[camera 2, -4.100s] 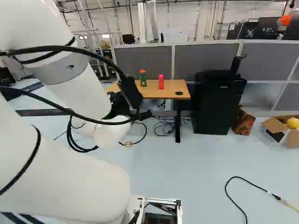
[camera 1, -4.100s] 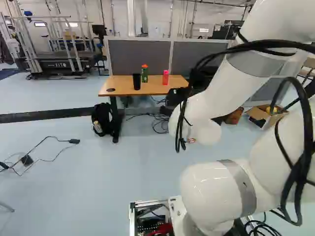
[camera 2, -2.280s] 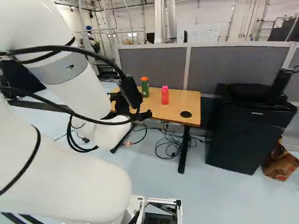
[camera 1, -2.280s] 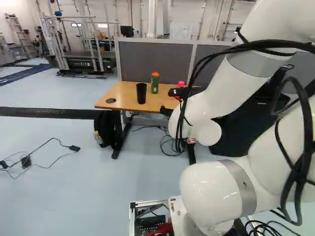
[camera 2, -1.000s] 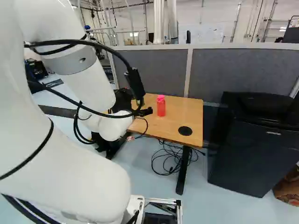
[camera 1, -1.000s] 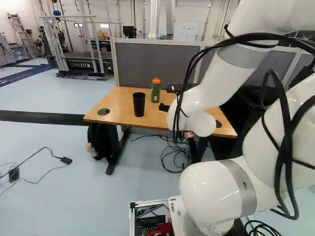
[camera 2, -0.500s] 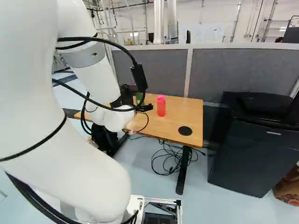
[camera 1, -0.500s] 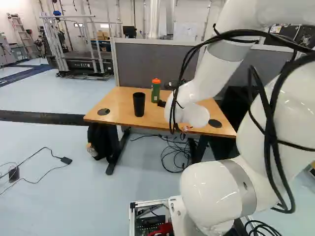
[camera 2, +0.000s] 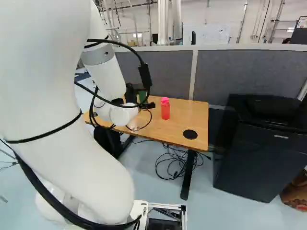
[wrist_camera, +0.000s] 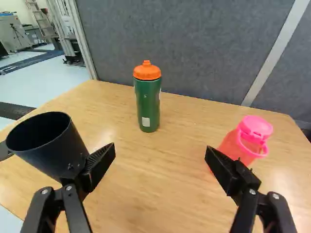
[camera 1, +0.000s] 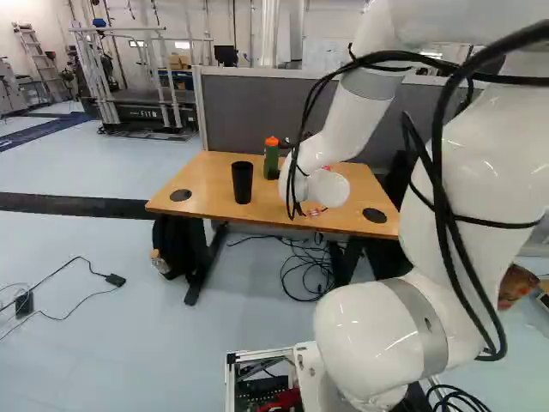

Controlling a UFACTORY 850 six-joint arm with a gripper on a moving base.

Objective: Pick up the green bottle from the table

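- The pincer [camera 2: 149,105] is over the surface, partly hidden behind the arm's wrist in the right base view.
- In the wrist view, the two fingers of the pincer [wrist_camera: 160,149] stand wide apart, with nothing pinched between them.
- The green bottle [wrist_camera: 148,104] stands upright on the surface, ahead of the pincer and lined up with the gap between the fingers. It has an orange cap and a small white patch low on its side.
- The cup [wrist_camera: 46,145], black and open-topped, is by one finger, which overlaps it in the wrist view; I cannot tell if they touch. The left base view has it upright.
- The pink bottle [wrist_camera: 243,143] is by the other finger; touching or apart, I cannot tell. It stands upright in the right base view.
- The surface [camera 2: 184,112] is pale wood, with a dark round disc [camera 2: 190,134] set into it at the right of the right base view's tabletop, and another disc [camera 1: 180,195] near the cup.
- The arm [camera 1: 360,107] reaches forward over the surface, black hoses [camera 1: 442,172] looping along it.
- A grey partition [camera 2: 249,72] rises behind the surface.
- Tangled cables [camera 2: 168,165] lie on the floor below, near a dark leg [camera 2: 187,175]; a black bag [camera 1: 178,245] is under the cup's end.
- A black cabinet [camera 2: 259,160] stands at the right of the right base view, near a brown paper bag [camera 2: 295,194].
- A metal frame [camera 1: 159,103] stands well apart, at the left of the left base view.
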